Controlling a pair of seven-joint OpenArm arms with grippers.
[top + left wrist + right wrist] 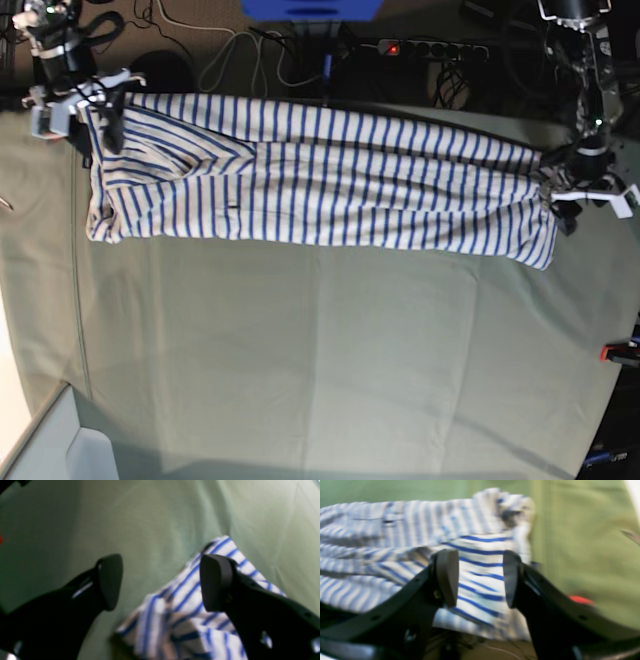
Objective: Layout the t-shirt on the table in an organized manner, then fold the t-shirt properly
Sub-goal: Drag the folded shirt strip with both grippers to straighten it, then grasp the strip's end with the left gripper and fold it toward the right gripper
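The blue-striped white t-shirt point(320, 185) lies stretched in a long band across the far part of the table point(300, 350). My right gripper point(100, 115) is at the shirt's left end; in the right wrist view it point(479, 578) is open, with striped cloth point(482, 555) showing between and beyond the jaws. My left gripper point(575, 195) is at the shirt's right end; in the left wrist view it point(162, 582) is open just above the table point(150, 517), with the shirt's corner point(185, 600) under its right finger. Both wrist views are blurred.
A red clamp point(620, 350) sits at the table's right edge, and another shows in the right wrist view point(580, 600). A power strip point(430, 47) and cables lie beyond the far edge. A pale box point(90, 450) stands at the near left corner.
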